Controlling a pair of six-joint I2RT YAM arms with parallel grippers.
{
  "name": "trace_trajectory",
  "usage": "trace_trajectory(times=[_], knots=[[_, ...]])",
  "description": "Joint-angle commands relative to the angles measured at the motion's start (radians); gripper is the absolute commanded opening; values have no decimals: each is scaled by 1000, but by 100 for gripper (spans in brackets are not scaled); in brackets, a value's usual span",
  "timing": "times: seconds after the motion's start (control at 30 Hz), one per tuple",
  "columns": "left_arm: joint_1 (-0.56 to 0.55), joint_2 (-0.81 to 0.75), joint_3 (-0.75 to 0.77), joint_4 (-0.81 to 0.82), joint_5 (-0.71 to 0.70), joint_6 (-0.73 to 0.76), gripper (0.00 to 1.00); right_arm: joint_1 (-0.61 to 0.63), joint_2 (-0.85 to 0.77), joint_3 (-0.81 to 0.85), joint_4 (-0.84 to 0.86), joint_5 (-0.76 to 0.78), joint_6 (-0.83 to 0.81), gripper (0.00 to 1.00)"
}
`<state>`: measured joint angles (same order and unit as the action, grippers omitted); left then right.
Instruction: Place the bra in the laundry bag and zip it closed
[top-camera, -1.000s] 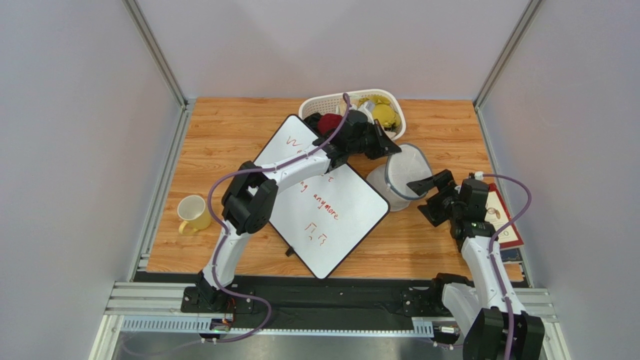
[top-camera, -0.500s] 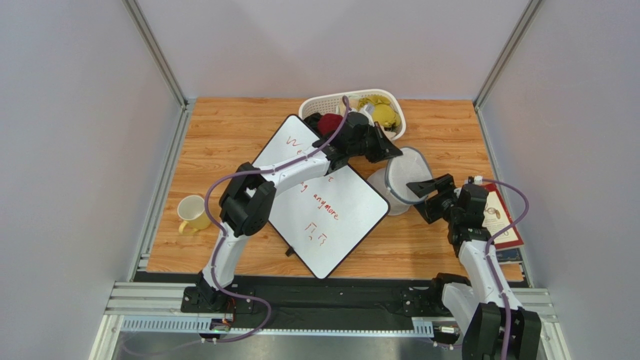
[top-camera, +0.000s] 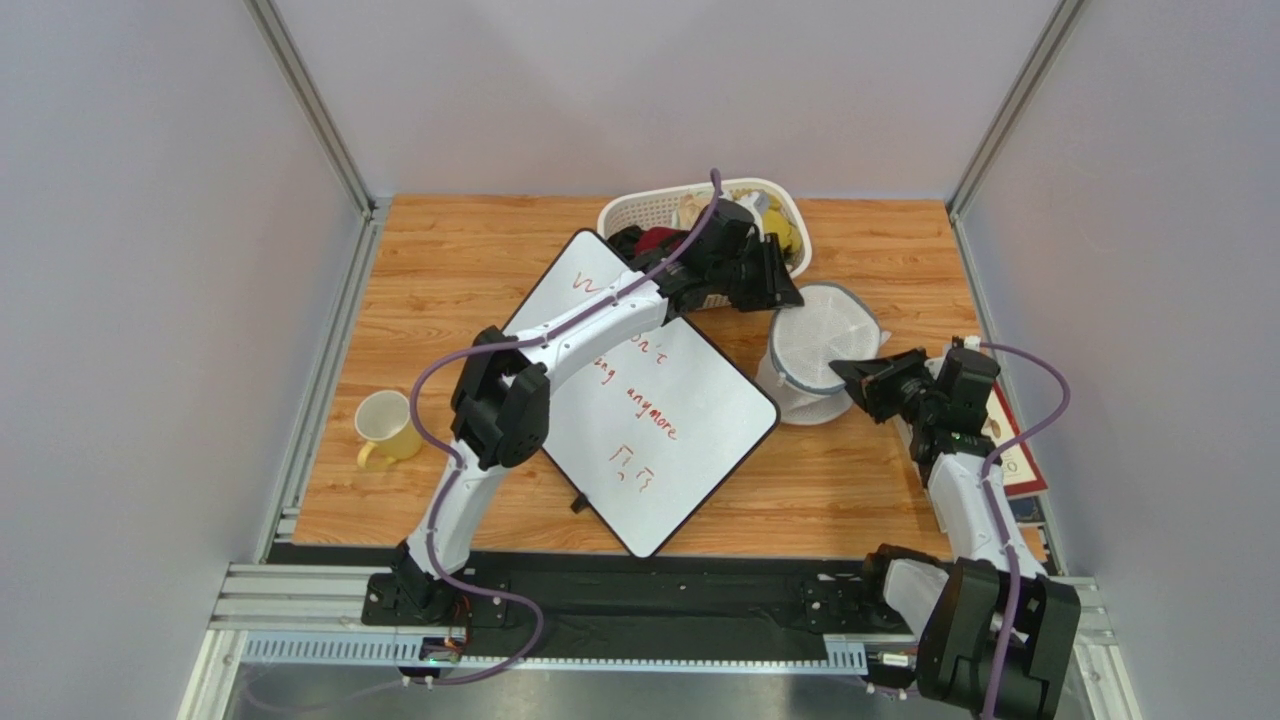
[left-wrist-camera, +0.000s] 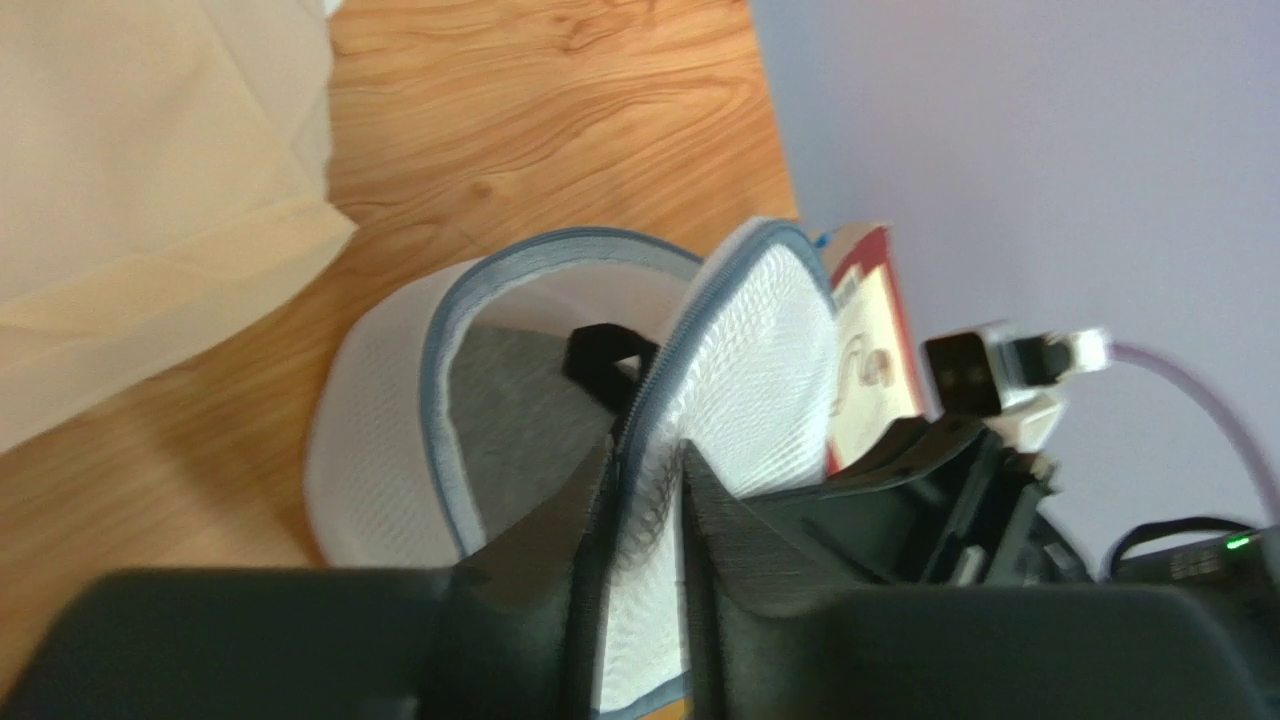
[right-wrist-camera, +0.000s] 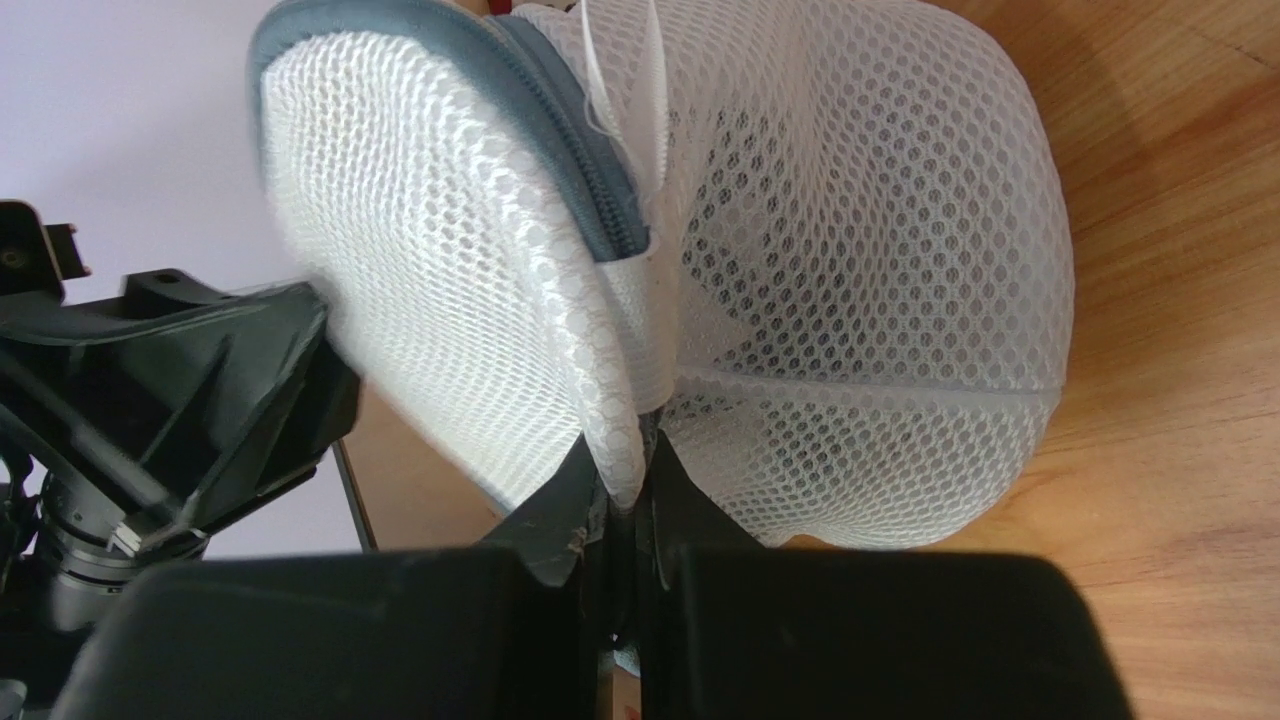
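Note:
The laundry bag (top-camera: 819, 353), a white mesh pouch with a grey zipper band, stands on the table with its lid flap raised. Inside it lies the bra (left-wrist-camera: 519, 413), dark grey with a black strap. My left gripper (top-camera: 781, 285) reaches over the bag's far rim. In the left wrist view its jaws (left-wrist-camera: 649, 450) stand apart, with the lid's zipper edge loose between them. My right gripper (top-camera: 854, 372) is at the bag's right side. In the right wrist view it (right-wrist-camera: 627, 450) is shut on the mesh lid's edge, with the bag's dome (right-wrist-camera: 872, 300) beside it.
A white slotted basket (top-camera: 619, 210) with yellow and dark red garments stands behind the bag. A whiteboard (top-camera: 646, 405) with red writing lies to its left. A yellow mug (top-camera: 386, 426) sits at the left, and a red booklet (top-camera: 1010, 435) lies under the right arm.
My right gripper moved in to the bag and shut on the lid's mesh edge. My left gripper stayed about where it was and its jaws parted. The lid now lies flatter.

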<state>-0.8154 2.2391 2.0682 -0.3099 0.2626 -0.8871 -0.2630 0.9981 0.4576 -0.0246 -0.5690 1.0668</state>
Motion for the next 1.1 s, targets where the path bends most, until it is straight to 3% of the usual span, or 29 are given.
trace_trajectory(times=[0.0, 0.07, 0.17, 0.43, 0.5, 0.67, 0.83, 1.07], knots=[[-7, -41, 73, -199, -64, 221, 55, -8, 28, 72, -24, -65, -27, 2], [-7, -65, 72, -247, -101, 298, 70, -12, 31, 90, -37, -69, -31, 1], [-8, -119, 66, -296, -172, 406, 78, -16, 37, 114, -49, -91, -33, 1], [-57, -216, -25, -281, -145, 674, 46, -27, 97, 191, -60, -126, 4, 0], [-71, -242, -71, -249, -122, 695, 45, -25, 106, 210, -66, -123, 5, 0], [-99, -271, -125, -182, -89, 755, 59, -28, 122, 233, -74, -132, 16, 0], [-129, -243, -100, -199, -117, 801, 47, -28, 128, 253, -78, -141, 41, 0], [-137, -193, -33, -235, -128, 813, 51, -30, 131, 257, -78, -157, 76, 0]])
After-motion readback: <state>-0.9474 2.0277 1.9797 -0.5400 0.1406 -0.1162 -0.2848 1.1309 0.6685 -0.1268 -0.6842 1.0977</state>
